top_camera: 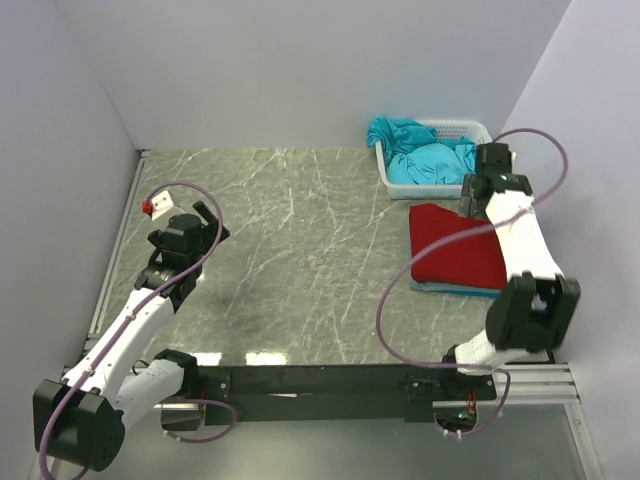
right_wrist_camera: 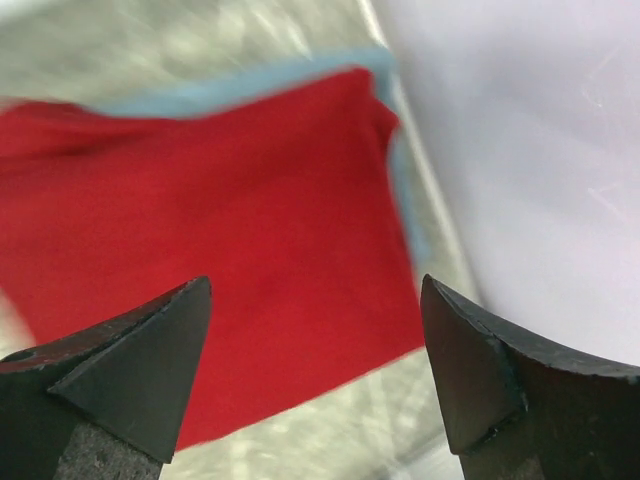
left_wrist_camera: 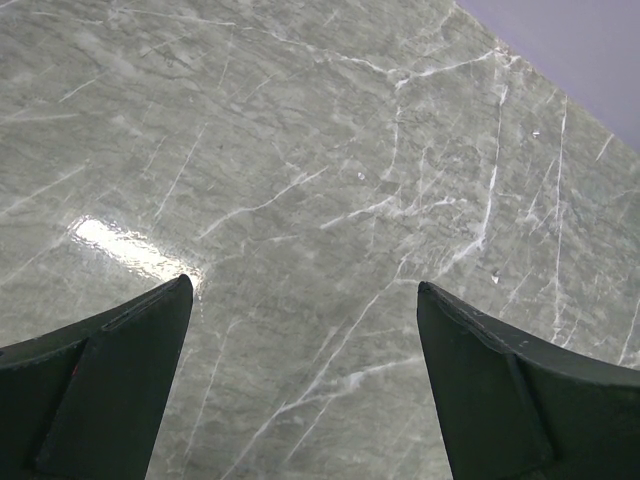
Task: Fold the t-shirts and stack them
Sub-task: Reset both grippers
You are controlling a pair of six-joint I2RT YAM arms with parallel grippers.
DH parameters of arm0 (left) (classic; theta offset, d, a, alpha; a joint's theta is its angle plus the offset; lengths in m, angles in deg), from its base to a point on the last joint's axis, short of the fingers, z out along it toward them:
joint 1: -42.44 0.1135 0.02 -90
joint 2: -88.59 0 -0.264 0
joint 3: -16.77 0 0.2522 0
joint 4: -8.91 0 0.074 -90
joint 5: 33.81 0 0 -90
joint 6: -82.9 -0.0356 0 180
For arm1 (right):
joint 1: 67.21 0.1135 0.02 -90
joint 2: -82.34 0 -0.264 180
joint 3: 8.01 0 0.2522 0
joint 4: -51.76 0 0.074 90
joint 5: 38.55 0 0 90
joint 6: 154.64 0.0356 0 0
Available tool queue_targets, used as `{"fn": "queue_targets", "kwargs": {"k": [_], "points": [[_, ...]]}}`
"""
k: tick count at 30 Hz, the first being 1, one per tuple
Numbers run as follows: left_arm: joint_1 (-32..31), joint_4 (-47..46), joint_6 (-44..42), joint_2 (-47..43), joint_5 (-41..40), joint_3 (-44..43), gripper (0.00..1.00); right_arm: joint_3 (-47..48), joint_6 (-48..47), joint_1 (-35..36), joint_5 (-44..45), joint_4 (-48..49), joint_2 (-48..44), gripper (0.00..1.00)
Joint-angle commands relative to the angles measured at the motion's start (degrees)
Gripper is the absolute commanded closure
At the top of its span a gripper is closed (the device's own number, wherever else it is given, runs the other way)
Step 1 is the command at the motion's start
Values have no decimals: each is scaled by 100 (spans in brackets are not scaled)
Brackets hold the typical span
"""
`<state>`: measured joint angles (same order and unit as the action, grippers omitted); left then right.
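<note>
A folded dark red t-shirt (top_camera: 455, 250) lies on a folded grey-blue t-shirt (top_camera: 450, 289) at the right of the table; only the grey-blue edge shows. Both show in the right wrist view, red (right_wrist_camera: 220, 240) over grey-blue (right_wrist_camera: 240, 85). Several turquoise t-shirts (top_camera: 425, 155) lie crumpled in the white basket (top_camera: 470, 130). My right gripper (right_wrist_camera: 315, 320) is open and empty, held above the red shirt's edge, near the basket (top_camera: 487, 170). My left gripper (left_wrist_camera: 305, 330) is open and empty over bare marble at the left (top_camera: 205, 222).
The marble table (top_camera: 300, 260) is walled at the left, back and right. A black rail (top_camera: 330, 380) runs along the near edge between the arm bases. Purple cables loop from both arms.
</note>
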<state>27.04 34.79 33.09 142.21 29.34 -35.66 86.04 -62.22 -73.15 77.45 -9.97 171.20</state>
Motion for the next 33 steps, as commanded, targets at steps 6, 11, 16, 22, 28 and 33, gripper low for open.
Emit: {"fn": "queue_targets", "kwargs": {"k": [6, 11, 16, 22, 28, 33], "points": [[19, 71, 261, -282, 224, -289, 1, -1557, 610, -22, -3902, 2463, -2460, 8], [28, 159, 551, -616, 329, -404, 1, -2228, 1428, -13, -5392, 3521, -3102, 7], [19, 264, 824, -976, 610, -316, 1, -3325, 2165, 31, -6429, 4961, -3593, 7], [19, 852, 1246, -1179, 770, -351, 1, -4662, 2808, 312, -6810, 6580, -3788, 7], [19, 1091, 1343, -1556, 733, -290, 1, -4856, 2598, 347, -6423, 6423, -3463, 6], [19, 959, 1370, -1952, 594, -193, 1, -4865, 2554, 347, -6275, 6335, -3428, 6]]}}
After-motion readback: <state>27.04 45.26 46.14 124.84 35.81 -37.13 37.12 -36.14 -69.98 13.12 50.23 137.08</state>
